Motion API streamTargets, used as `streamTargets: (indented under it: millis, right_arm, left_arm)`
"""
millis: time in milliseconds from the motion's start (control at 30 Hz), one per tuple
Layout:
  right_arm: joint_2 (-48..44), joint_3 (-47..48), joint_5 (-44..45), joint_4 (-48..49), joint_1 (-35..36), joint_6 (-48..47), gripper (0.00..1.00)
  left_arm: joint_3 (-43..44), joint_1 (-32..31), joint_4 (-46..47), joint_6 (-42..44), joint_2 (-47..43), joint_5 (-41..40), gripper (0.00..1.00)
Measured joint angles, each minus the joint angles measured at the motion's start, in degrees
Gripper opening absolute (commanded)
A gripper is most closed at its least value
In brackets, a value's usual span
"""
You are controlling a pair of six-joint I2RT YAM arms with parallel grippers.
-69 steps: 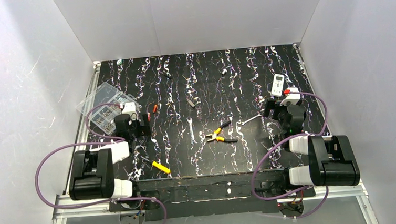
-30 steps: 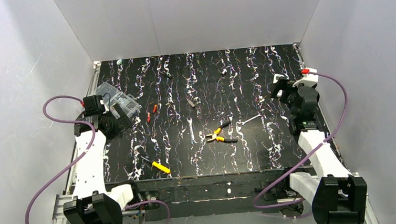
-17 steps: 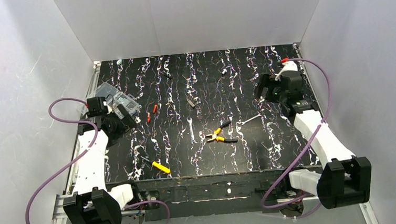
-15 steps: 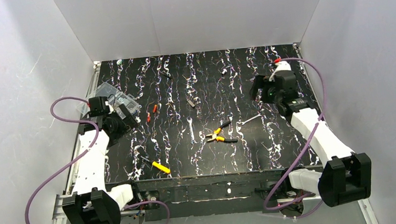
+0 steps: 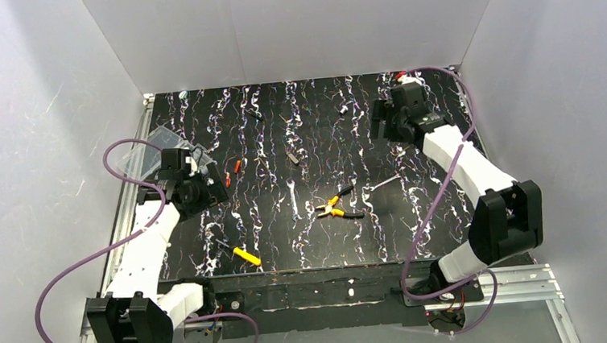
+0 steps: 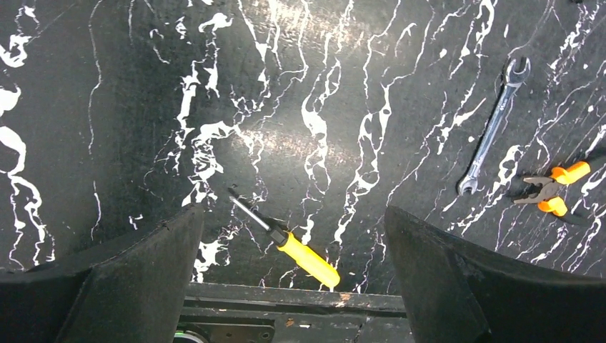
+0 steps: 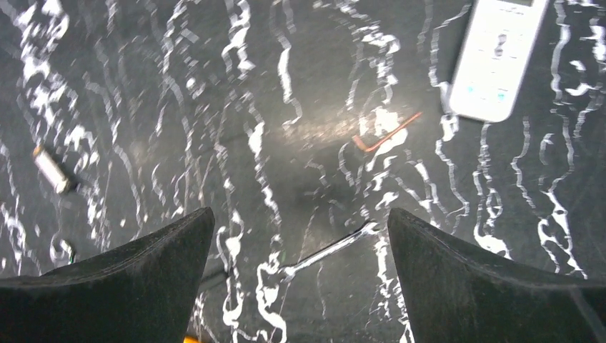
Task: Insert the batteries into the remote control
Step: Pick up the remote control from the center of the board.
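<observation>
As the overhead camera sees it, left hand [image 5: 205,192]: fingers spread, empty, above the bench [image 5: 289,237], near the batteries [image 5: 237,166] lying left of centre.
Overhead, right hand [image 5: 379,124]: fingers apart, grasping nothing, over the far right.
Left wrist view: left hand wide above a yellow-handled screwdriver [image 6: 307,259]; wrench [image 6: 493,128] and pliers [image 6: 550,189] to the right.
Right wrist view: right hand wide; remote control [image 7: 500,57] lies buttons-up at upper right, beside a bent orange key [image 7: 386,136].

White remote control [image 7: 497,61], black white-veined table [image 6: 107,100]
</observation>
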Motion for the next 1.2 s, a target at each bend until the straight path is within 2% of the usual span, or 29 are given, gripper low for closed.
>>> streamTargets:
  millis: [267,367,567,800,1000,1200]
  right_arm:
    - [11.7,10.9,0.9,-5.6,-14.8,3.8,0.92]
    - [15.6,13.2,1.3,-7.6,-18.0,4.3,0.91]
    - [22.4,18.1,0.4,-9.9,-20.5,5.3,0.89]
    - [28.5,23.0,-1.1,-11.3,-23.6,5.8,0.80]
    - [32.5,24.3,-2.2,-11.6,-23.5,5.7,0.71]
    - [35.3,25.5,-2.7,-12.0,-23.6,5.7,0.67]
  left_arm:
    - [-0.7,-2.0,1.1,0.6,0.1,1.0,0.99]
    - [-0.7,-2.0,1.3,0.6,0.2,1.5,1.00]
    - [-0.7,-2.1,1.6,0.7,0.2,2.1,1.00]
    - [-0.7,-2.3,1.7,1.0,0.2,2.2,1.00]
    - [-0.8,-2.3,1.7,1.0,0.5,2.2,0.99]
    - [-0.8,-2.3,1.7,1.0,0.5,2.5,1.00]
